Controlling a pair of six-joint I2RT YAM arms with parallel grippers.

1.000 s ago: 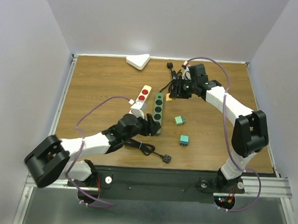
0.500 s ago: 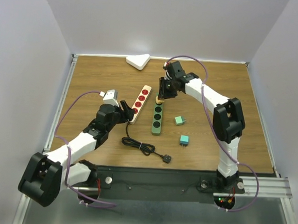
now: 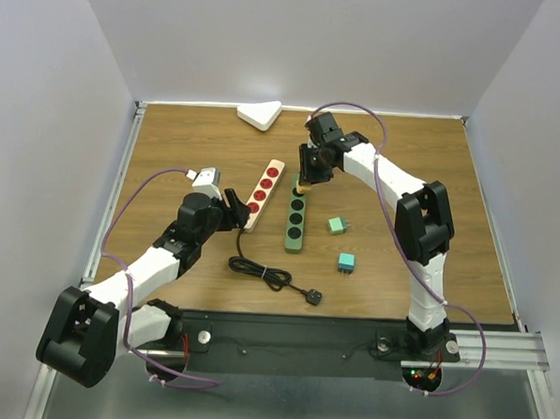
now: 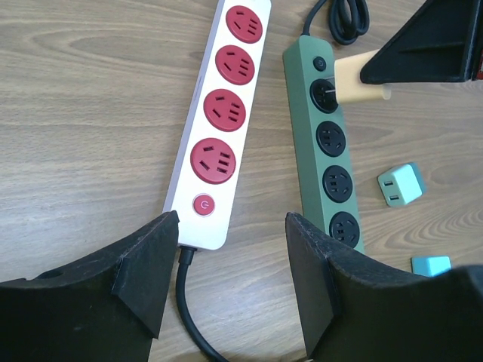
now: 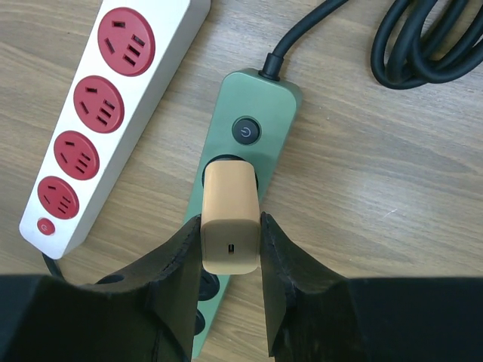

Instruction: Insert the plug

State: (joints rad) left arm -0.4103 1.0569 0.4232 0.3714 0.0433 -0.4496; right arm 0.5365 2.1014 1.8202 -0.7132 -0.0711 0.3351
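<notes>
Your right gripper (image 5: 230, 230) pinches the plug (image 5: 231, 200), lined up on the green strip's (image 5: 260, 90) top socket for a straight push. Left gripper (image 4: 230, 222) hovers open, empty.

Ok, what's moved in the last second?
The right hand, shut on the tan plug, swung left from beside the green power strip's far end to its first socket. The left hand drew back left off the strips' near ends and sits open at the white strip's near end. Both strips, the teal adapters and the black cable stayed put.
</notes>
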